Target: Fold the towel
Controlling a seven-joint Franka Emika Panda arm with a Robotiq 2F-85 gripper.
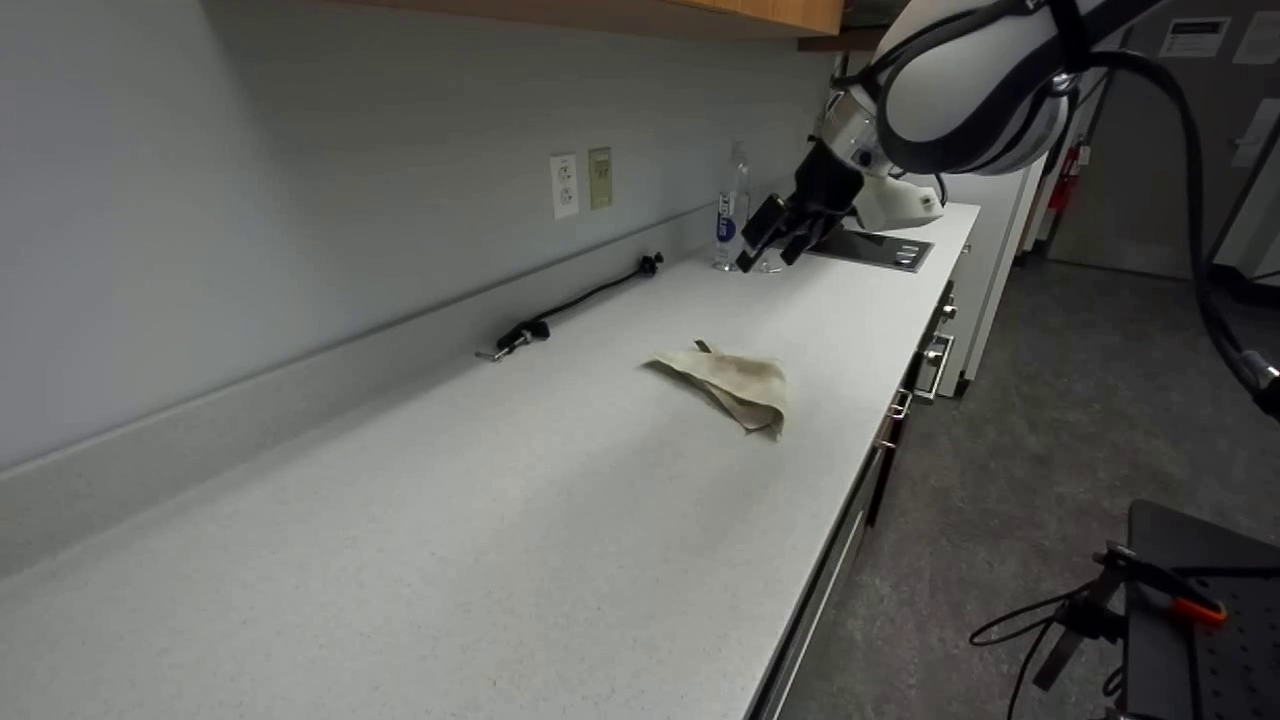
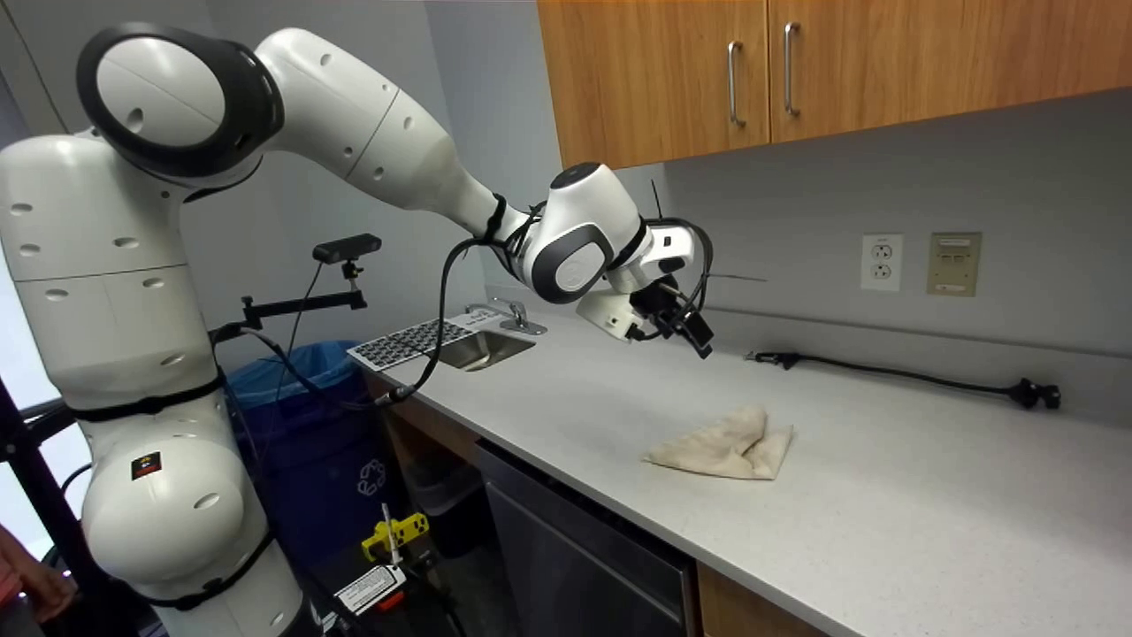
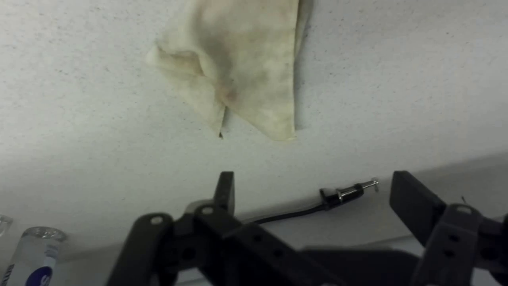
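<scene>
Counter (image 1: 420,560): it ran long and pale beneath my end effector (image 3: 313,176), with a grey wall (image 1: 380,200) along one side and wooden cupboards (image 2: 654,80) higher than my fingers.
End effector: I hung over the counter with my fingers spread wide, nothing between them and nothing touched.
Towel (image 3: 254,63): cream with faded brownish blotches, it lay on the counter below me, out ahead of my fingertips in the wrist view and apart from both.
Towel layers: they overlapped loosely, with a crumpled pocket at one side and two corners pointing toward my fingers; both exterior views showed it rumpled rather than flat.
Black cord (image 3: 329,200): it lay on the counter below, its metal-tipped end showing between my fingers in the wrist view, ungripped.
Bottle (image 1: 733,215): upright and clear, it stood past one finger, with no contact that I saw.
Fold in hand: I judged that I was between grips, the towel doubled over but not neat, the folding begun rather than finished.
Next grip: it called, I judged, for coming down to one of those corners, straddling the edge, pinching without shoving the towel, then carrying the corner across flat. How many layers met there I could not tell.
</scene>
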